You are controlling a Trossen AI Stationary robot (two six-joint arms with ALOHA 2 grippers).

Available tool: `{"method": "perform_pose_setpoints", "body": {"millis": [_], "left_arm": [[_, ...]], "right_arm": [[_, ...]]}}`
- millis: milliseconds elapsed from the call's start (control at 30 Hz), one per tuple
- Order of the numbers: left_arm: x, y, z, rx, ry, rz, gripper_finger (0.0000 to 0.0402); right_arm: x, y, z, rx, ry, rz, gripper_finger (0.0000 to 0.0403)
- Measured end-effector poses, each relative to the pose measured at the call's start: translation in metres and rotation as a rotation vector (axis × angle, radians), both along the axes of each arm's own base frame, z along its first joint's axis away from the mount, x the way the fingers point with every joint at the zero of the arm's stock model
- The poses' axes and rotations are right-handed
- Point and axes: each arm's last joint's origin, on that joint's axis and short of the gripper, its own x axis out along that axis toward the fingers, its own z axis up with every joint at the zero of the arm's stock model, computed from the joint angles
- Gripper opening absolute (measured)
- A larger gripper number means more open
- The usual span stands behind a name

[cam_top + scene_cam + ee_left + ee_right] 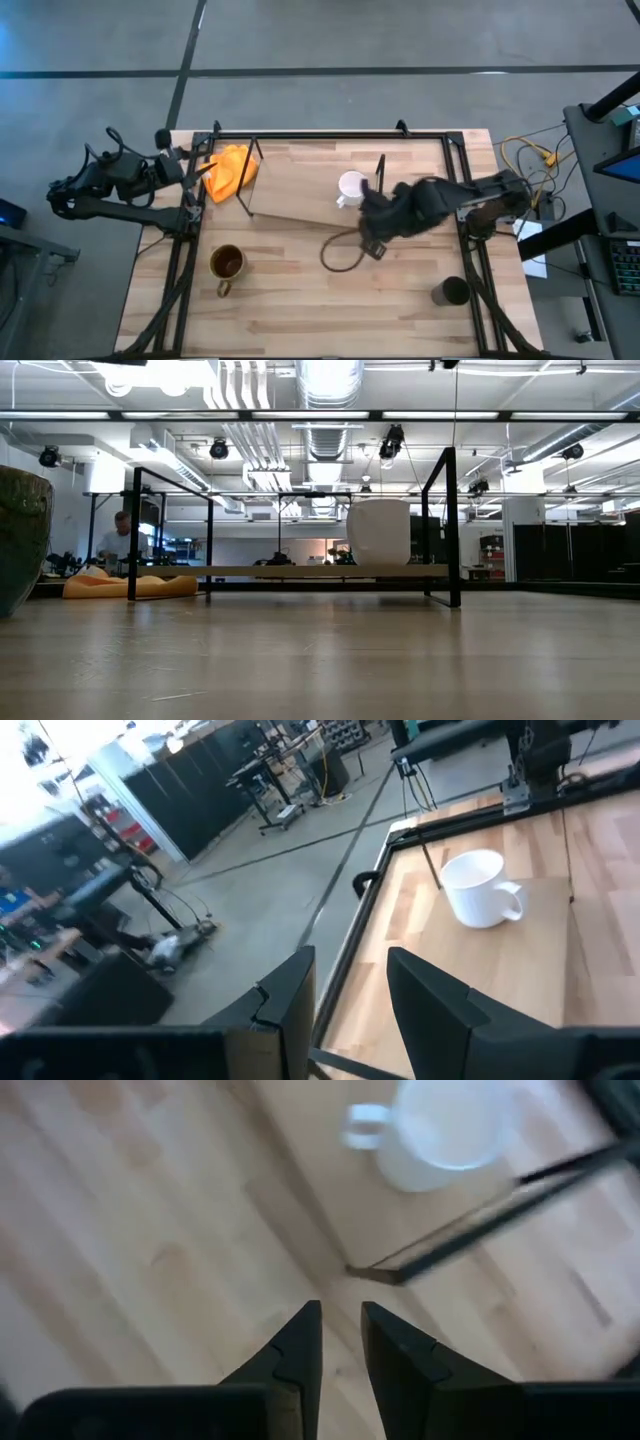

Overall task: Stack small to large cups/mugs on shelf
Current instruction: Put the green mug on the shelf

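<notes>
The small white mug (pixel 350 187) stands upright on the shelf board (pixel 300 190), near its right wire end frame (pixel 380 175); it also shows in the low view (pixel 378 532) and both wrist views (pixel 480 888) (pixel 440 1125). The brown-amber mug (pixel 227 263) stands on the tabletop, near left. The dark mug (pixel 452 291) stands on the tabletop, near right. My right gripper (pixel 375 240) (pixel 340 1320) hovers just off the shelf's right end, fingers a narrow gap apart, holding nothing. My left gripper (pixel 195 170) (pixel 350 990) waits open at the table's left edge.
An orange cloth (pixel 232 168) lies at the far left, beside the shelf's left end frame and my left gripper. A dark cable loop (pixel 345 252) hangs from my right arm's wrist. Bare tabletop (pixel 330 300) stretches between the brown and dark mugs.
</notes>
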Motion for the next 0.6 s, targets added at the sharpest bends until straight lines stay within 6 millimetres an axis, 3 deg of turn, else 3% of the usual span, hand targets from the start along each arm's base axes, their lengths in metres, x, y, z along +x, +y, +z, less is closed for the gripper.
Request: {"method": "perform_pose_setpoints", "body": {"millis": [167,333,600], "left_arm": [[0.006,-0.003,-0.001,-0.140,-0.040,-0.053,0.0114],[0.017,-0.007,-0.004,-0.284,-0.035,-0.162,0.0114],[0.039,-0.010,-0.011,-0.419,0.009,-0.148,0.0114]], "right_arm": [[-0.033,0.006,-0.010,0.000,-0.015,-0.125,0.0068],[-0.064,0.001,-0.033,0.007,0.020,-0.264,0.0068],[-0.098,-0.003,-0.067,0.036,0.101,-0.392,0.0068]]}}
